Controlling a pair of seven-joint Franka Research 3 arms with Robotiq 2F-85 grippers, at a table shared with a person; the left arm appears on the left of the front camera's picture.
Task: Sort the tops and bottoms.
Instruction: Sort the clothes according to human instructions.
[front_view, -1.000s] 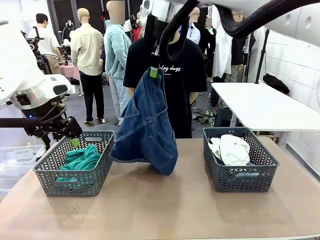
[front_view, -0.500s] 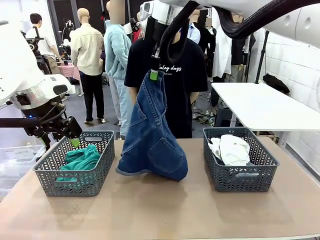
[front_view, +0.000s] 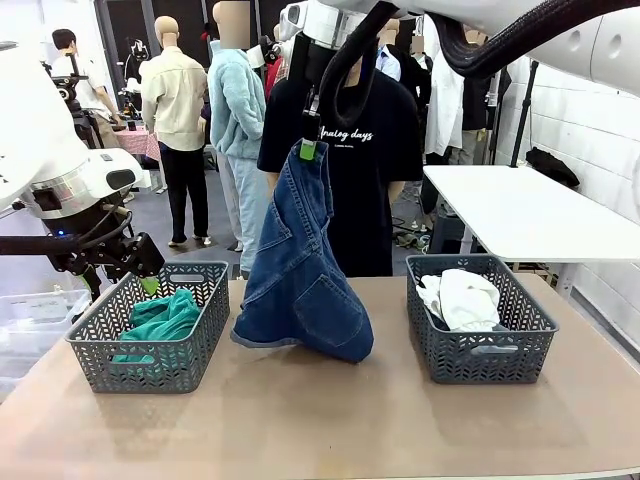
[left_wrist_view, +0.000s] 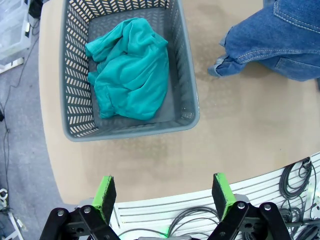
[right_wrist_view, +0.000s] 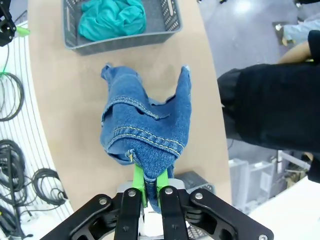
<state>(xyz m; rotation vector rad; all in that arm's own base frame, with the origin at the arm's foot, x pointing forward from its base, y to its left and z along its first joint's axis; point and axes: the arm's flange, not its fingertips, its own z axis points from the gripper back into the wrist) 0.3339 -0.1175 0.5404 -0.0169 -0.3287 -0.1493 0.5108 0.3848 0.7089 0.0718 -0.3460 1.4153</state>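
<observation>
The darker-blue denim bottoms (front_view: 300, 270) hang from my right gripper (front_view: 308, 148), which is shut on their upper edge high above the table's middle. Their lower end rests on the tabletop between the two baskets. In the right wrist view the denim (right_wrist_view: 145, 125) drapes down from the pinched green pads of that gripper (right_wrist_view: 148, 186). A teal-green top (front_view: 165, 318) lies crumpled in the left basket (front_view: 150, 358). My left gripper (left_wrist_view: 164, 192) is open and holds nothing, hovering by that basket (left_wrist_view: 130, 127) and the top (left_wrist_view: 130, 70). A white garment (front_view: 462, 298) lies in the right basket (front_view: 480, 352).
A person in a black T-shirt (front_view: 350, 170) stands at the far side of the table, right behind the hanging denim. A white table (front_view: 520, 210) stands at the back right. Bare tabletop (front_view: 320, 420) stretches in front of the baskets.
The hanging denim has swung a little to the right and its lower end has settled on the table. The left arm has not moved.
</observation>
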